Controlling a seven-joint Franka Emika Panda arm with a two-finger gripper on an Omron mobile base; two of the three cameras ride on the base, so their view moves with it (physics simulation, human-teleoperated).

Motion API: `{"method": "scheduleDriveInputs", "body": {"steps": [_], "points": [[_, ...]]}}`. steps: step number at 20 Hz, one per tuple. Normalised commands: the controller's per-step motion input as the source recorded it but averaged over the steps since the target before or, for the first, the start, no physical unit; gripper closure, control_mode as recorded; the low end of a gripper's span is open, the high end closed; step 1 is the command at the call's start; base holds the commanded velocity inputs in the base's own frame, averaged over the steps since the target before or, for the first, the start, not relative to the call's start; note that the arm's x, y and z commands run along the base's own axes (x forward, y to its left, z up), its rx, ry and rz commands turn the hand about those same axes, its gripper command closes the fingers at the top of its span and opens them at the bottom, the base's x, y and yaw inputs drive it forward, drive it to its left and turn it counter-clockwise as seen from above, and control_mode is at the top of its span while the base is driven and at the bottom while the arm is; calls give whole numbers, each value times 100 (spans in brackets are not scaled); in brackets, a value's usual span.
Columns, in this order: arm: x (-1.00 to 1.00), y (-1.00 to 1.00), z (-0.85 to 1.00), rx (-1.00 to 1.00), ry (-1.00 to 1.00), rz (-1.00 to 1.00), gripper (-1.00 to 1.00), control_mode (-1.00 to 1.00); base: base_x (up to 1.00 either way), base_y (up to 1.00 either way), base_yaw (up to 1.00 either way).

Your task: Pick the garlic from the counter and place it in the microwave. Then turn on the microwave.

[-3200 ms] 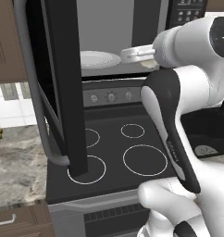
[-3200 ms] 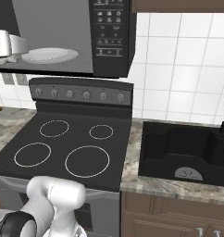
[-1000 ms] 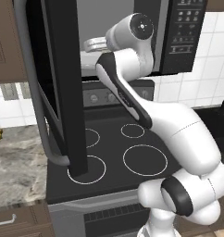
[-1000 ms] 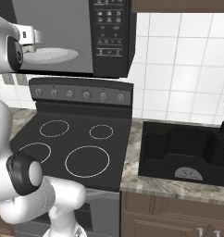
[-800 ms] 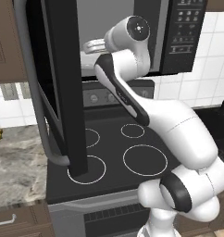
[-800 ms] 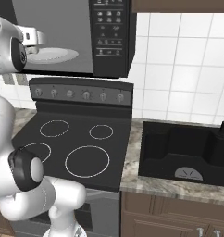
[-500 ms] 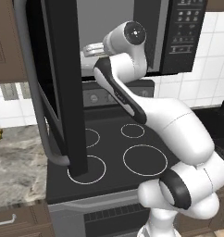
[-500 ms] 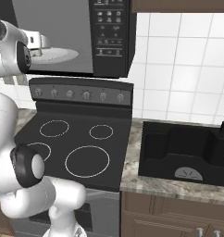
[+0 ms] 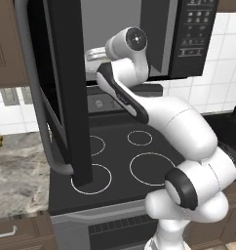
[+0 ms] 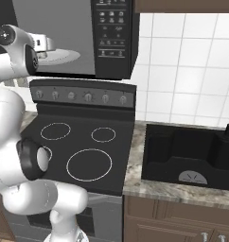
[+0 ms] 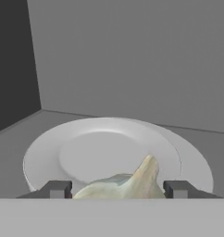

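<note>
Tool (image 11: pixel 117 189) reached into the open microwave (image 9: pixel 188 36), fingers (image 11: pixel 56 189) either side of the garlic (image 11: pixel 127 183), seemingly clasping it, though contact unclear. Garlic poised at the near rim of the white turntable plate (image 11: pixel 86 148), pointed tip leaning up and right. Microwave door (image 9: pixel 61 88) swung wide over the black stovetop (image 10: pixel 83 146).
</note>
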Motion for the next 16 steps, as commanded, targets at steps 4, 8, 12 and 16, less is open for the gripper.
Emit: {"method": "scheduleDriveInputs", "body": {"steps": [4, 8, 12, 16], "points": [[33, 16, -4, 0, 0, 0, 100, -100, 0, 0, 0], [25, 25, -14, -1, 1, 0, -100, -100, 0, 0, 0], [19, 16, -9, 0, 1, 0, -100, -100, 0, 0, 0], [1, 0, 0, 0, 0, 0, -100, -100, 0, 0, 0]]}}
